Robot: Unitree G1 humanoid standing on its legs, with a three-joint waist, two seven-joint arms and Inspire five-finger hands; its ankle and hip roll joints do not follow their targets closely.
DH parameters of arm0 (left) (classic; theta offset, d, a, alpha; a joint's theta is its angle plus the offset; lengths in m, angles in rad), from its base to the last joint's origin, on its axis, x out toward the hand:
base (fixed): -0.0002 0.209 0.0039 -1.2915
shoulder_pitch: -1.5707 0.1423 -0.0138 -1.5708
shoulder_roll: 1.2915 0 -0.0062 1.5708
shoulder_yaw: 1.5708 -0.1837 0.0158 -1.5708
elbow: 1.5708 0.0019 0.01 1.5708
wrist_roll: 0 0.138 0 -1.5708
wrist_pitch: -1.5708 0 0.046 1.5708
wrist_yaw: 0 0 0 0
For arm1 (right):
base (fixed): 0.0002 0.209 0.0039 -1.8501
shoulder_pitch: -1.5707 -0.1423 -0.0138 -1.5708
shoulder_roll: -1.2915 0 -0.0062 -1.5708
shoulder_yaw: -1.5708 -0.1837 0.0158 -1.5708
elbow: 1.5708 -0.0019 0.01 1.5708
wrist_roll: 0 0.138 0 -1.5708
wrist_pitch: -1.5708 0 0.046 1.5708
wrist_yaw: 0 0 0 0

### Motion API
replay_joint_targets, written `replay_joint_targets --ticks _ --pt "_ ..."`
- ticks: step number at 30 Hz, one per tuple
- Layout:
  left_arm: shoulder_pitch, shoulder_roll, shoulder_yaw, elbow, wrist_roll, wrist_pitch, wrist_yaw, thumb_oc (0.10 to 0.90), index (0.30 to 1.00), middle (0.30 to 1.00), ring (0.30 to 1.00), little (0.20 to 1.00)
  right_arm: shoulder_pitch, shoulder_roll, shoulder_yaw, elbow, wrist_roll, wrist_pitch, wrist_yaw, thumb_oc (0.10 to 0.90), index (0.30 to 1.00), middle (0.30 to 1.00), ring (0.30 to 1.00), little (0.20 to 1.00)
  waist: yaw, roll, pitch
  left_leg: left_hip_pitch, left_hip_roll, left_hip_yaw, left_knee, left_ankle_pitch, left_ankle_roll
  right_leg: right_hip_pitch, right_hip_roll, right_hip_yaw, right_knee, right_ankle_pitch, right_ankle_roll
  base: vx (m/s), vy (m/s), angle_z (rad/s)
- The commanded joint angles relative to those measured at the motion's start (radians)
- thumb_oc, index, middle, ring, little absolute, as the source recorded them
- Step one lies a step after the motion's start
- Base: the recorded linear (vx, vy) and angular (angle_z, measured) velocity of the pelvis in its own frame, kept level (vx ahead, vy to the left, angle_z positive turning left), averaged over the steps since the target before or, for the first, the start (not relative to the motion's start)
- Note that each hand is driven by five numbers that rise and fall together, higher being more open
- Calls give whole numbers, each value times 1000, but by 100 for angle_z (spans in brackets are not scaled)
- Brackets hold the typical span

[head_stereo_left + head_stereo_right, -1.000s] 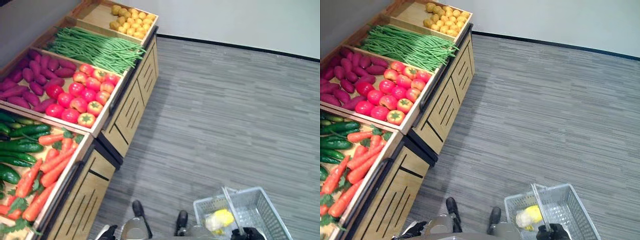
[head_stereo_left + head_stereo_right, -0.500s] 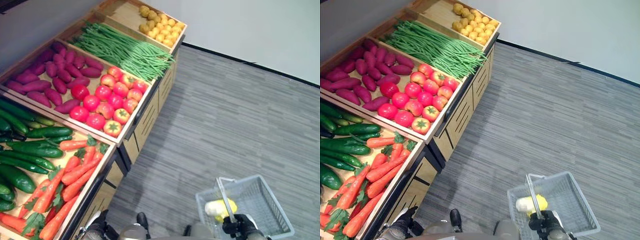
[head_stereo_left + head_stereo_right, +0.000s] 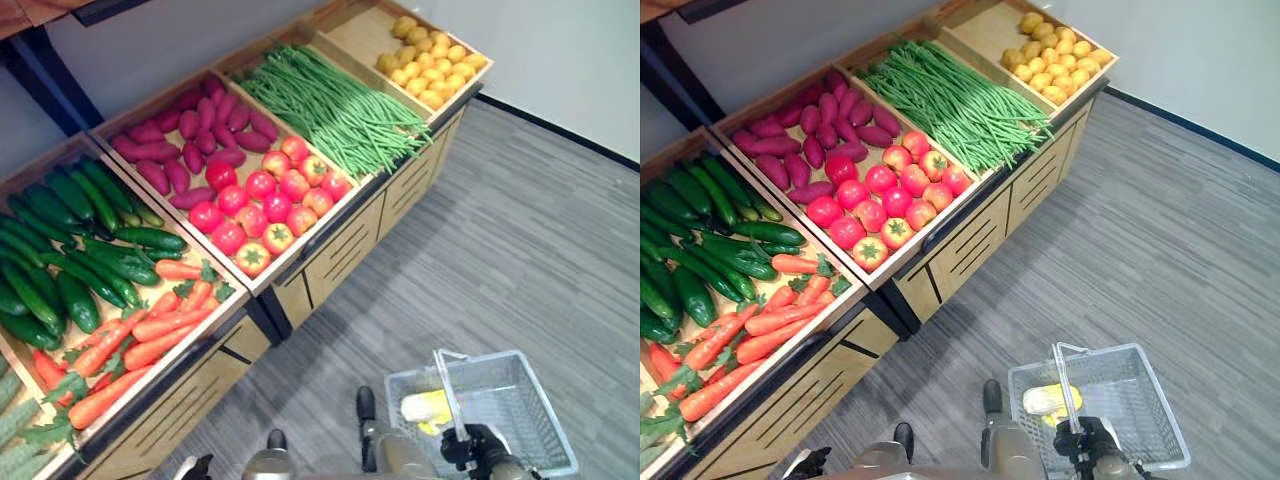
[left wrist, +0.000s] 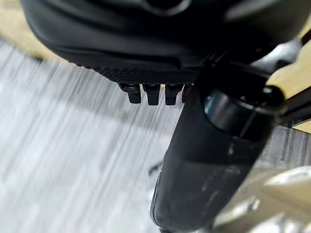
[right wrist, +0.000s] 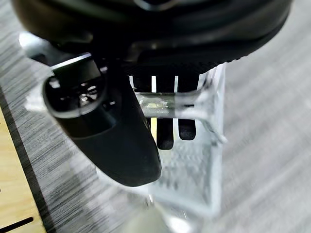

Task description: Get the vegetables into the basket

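Right hand (image 3: 1087,440) curling round handle (image 3: 447,392), carrying basket (image 3: 545,440) at 5 o'clock, keeping corn (image 3: 425,406) inside. Left hand (image 4: 160,53) hanging empty, fingers relaxed, free for picking.

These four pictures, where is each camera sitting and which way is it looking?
Left eye view: on the head, looking down at the produce stand, the basket and the right hand on its handle.
Right eye view: beside it, same scene, slightly shifted.
Left wrist view: on the left arm, past the left hand to the floor.
Right wrist view: on the right arm, at its hand curled round the basket's handle.
Both eye views and the right wrist view share the basket.
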Motion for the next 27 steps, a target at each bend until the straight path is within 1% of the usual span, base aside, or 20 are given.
replay_joint_targets --ticks 1,2,3,4,5,6,8,9,10,11,12,14,18,21,24,25,26,27 --pt "-54 22 -10 7 -15 -3 13 900 1000 1000 1000 1000 1 -62 19 -33 -4 -42 5 400 300 300 300 300 -4 12 5 -38 -33 -23 -56 21 -15 -3 -64 35 136 -128 92 41 -205 67" --pt "-55 20 -12 6 -20 -2 11 900 1000 1000 1000 1000 -1 -67 17 -31 -3 -42 4 400 300 300 300 300 -2 13 7 -46 -28 -30 -50 26 -19 1 -63 19 142 -136 88 31 -188 70" --pt "-59 17 -21 6 -17 0 6 900 1000 1000 1000 1000 0 -73 15 -28 -5 -41 3 400 300 300 300 300 -5 13 10 -58 -22 -18 -36 27 -22 5 -70 2 149 -144 84 -6 -144 70" --pt "-65 14 -24 1 -20 1 6 900 1000 1000 1000 1000 1 -81 8 -24 -5 -40 2 400 300 300 300 300 -12 14 15 -72 -11 34 -10 26 -21 10 -86 -31 156 -155 80 -31 -111 70" --pt "-68 12 -27 -2 -18 3 5 900 1000 1000 1000 1000 3 -86 -1 -22 -1 -39 1 400 300 300 300 300 -27 14 17 -74 5 110 13 25 -22 15 -100 -61 162 -162 77 -63 -86 73" --pt "-73 8 -32 -5 -15 8 3 900 1000 1000 1000 1000 5 -92 -12 -17 5 -38 -3 400 300 300 300 300 -46 15 23 -60 31 218 41 20 -26 27 -119 -104 166 -173 74 -69 -73 150" --pt "-79 8 -39 -4 -2 12 3 900 1000 1000 1000 1000 15 -92 -29 -6 15 -35 -10 400 300 300 300 300 -57 21 18 -45 51 307 64 15 -37 43 -134 -158 157 -175 71 -68 -66 167" --pt "-81 8 -44 -2 6 14 1 900 1000 1000 1000 1000 21 -90 -36 -3 22 -32 -11 400 300 300 300 300 -59 25 11 -42 53 320 75 11 -42 46 -137 -181 148 -175 68 -53 -27 85" --pt "-82 7 -54 1 22 16 -2 900 1000 1000 1000 1000 33 -84 -40 -1 28 -29 -9 400 300 300 300 300 -61 29 2 -44 39 305 72 4 -47 60 -145 -210 132 -173 71 -36 6 72" --pt "-80 7 -58 5 29 18 -3 900 1000 1000 1000 1000 36 -79 -41 2 30 -29 -9 400 300 300 300 300 -64 31 -5 -49 31 299 59 6 -47 64 -145 -218 121 -169 74 -34 48 75" --pt "-81 8 -62 3 37 20 -5 900 1000 1000 1000 1000 40 -76 -43 1 28 -30 -10 400 300 300 300 300 -65 35 -9 -56 33 318 32 24 -47 62 -151 -232 116 -161 77 -24 96 88" --pt "-85 17 -63 -3 41 18 -9 900 1000 1000 1000 1000 48 -68 -46 -3 24 -27 -13 400 300 300 300 300 -61 40 -6 -47 16 311 -38 41 -38 61 -160 -250 119 -155 85 10 152 68" --pt "-81 21 -62 -1 46 17 -7 900 1000 1000 1000 1000 48 -58 -49 1 16 -26 -18 400 300 300 300 300 -58 39 2 -37 -3 304 -64 34 -24 67 -180 -254 131 -151 96 35 174 35" --pt "-77 29 -57 0 49 16 -9 900 1000 1000 1000 1000 47 -49 -43 -3 1 -22 -15 400 300 300 300 300 -53 27 5 -29 -30 303 -68 11 -3 69 -210 -251 148 -140 114 27 226 9" --pt "-77 43 -45 0 48 17 -7 900 1000 1000 1000 1000 39 -38 -35 -5 -10 -20 -16 400 300 300 300 300 -46 15 10 -18 -57 305 -68 -16 23 48 -237 -229 222 -131 137 13 194 2" --pt "-77 43 -45 0 48 17 -7 900 1000 1000 1000 1000 39 -38 -35 -5 -10 -20 -16 400 300 300 300 300 -45 15 10 -18 -58 306 -68 -17 24 47 -238 -228 224 -131 137 14 177 0" --pt "-77 53 -36 2 42 15 -5 900 1000 1000 1000 1000 29 -27 -25 -9 -15 -18 -15 400 300 300 300 300 -43 11 15 -8 -69 306 -68 -27 34 15 -247 -194 279 -112 155 19 190 -5" --pt "-78 63 -27 -6 31 13 -5 900 1000 1000 1000 1000 22 -25 -17 -6 -23 -17 -12 400 300 300 300 300 -42 15 19 -5 -74 295 -67 -29 41 -7 -234 -135 305 -101 167 34 197 -4"
